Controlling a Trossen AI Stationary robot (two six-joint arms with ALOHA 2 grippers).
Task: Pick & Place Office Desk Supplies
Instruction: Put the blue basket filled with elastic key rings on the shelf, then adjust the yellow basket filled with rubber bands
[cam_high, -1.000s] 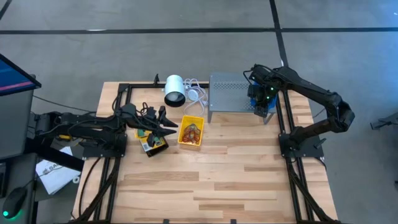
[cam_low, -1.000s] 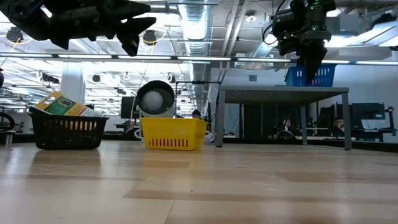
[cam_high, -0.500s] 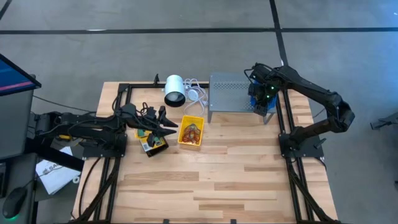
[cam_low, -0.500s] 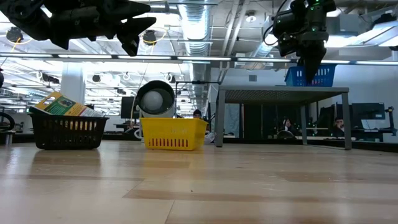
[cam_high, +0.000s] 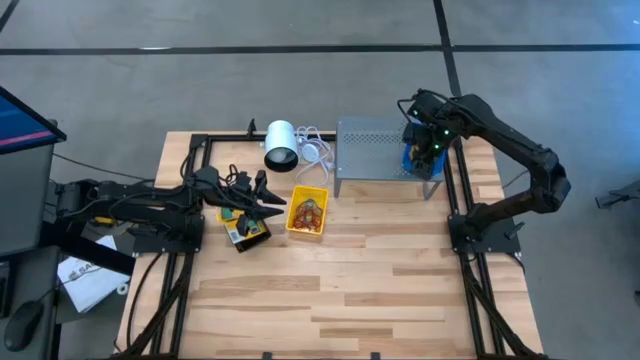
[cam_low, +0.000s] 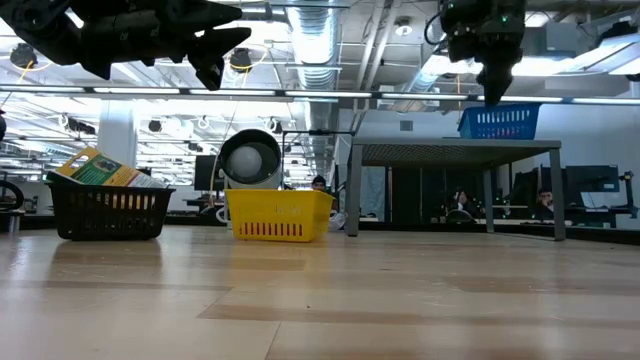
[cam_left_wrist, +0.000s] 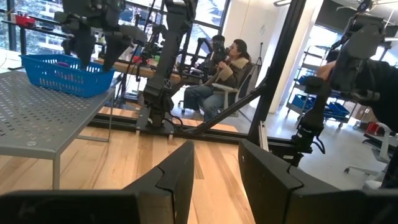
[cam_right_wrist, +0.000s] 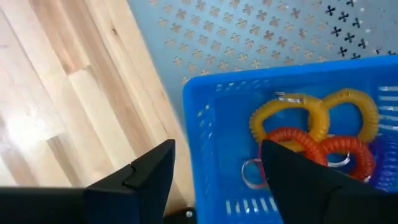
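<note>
Your right hand (cam_right_wrist: 214, 171) hangs spread, empty, over the blue slotted plastic bin (cam_right_wrist: 292, 134) of coiled orange loops (cam_right_wrist: 311, 134) — on the grey perforated metal stand (cam_right_wrist: 249, 31).

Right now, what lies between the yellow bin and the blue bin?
High view: the grey perforated stand; the blue bin sits on its right end, the yellow bin on the table.

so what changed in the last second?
The right tool lifted clear of the blue bin on the grey stand; its fingers are open and empty. The bin stayed put. The left tool, above the black bin, and the yellow bin did not move.
</note>
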